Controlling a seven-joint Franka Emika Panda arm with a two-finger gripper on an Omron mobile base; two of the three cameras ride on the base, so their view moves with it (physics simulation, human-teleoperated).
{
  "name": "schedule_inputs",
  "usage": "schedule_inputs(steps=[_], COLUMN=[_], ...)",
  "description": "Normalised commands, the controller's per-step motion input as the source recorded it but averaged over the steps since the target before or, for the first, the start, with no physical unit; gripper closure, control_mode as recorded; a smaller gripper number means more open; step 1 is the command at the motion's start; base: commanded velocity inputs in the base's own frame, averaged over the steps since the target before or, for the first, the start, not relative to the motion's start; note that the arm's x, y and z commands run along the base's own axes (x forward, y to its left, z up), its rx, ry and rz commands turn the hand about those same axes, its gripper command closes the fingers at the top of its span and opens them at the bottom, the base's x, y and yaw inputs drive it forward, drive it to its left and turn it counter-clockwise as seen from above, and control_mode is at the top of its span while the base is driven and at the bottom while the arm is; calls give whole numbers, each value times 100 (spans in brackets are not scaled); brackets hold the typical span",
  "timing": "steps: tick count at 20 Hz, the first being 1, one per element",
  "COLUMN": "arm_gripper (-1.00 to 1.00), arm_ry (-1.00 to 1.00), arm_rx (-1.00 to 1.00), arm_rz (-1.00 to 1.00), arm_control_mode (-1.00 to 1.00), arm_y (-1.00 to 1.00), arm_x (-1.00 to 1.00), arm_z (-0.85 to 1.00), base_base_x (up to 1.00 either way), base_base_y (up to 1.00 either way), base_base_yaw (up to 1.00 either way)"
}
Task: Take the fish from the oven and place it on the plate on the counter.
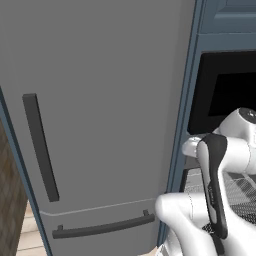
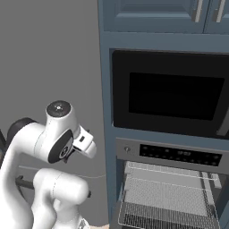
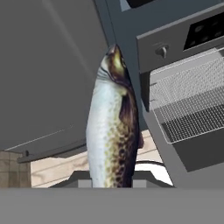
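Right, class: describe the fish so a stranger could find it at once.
Start at the steel-grey oven with its wire rack pulled out. In the hand view, just beside it, the fish stands on end, held at its lower end by the shut gripper. Its silvery belly and brown speckled back set it apart from the plain grey panels around it.

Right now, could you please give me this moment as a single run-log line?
phase: carrying | tool: shut on fish | fish: out of oven, standing up from tool | oven: door open, rack pulled out | plate: not yet reached
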Motion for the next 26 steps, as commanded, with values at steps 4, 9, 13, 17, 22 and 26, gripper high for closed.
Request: schedule_inputs(steps=[4, 9, 13, 17, 22, 26], arm_gripper=[100, 100, 100, 100, 100, 100], arm_ry=[0, 0, 0, 0, 0, 0], arm_rx=[0, 0, 0, 0, 0, 0], arm_rz=[0, 0, 0, 0, 0, 0], arm_control_mode=[100, 100, 100, 100, 100, 100], arm_y=[0, 0, 0, 0, 0, 0], arm_x=[0, 0, 0, 0, 0, 0], arm_z=[0, 0, 0, 0, 0, 0], base_base_x=[-40, -49, -66, -71, -78, -39], base_base_y=[0, -17, -26, -21, -28, -64], base_base_yaw=[0, -2, -8, -11, -12, -24])
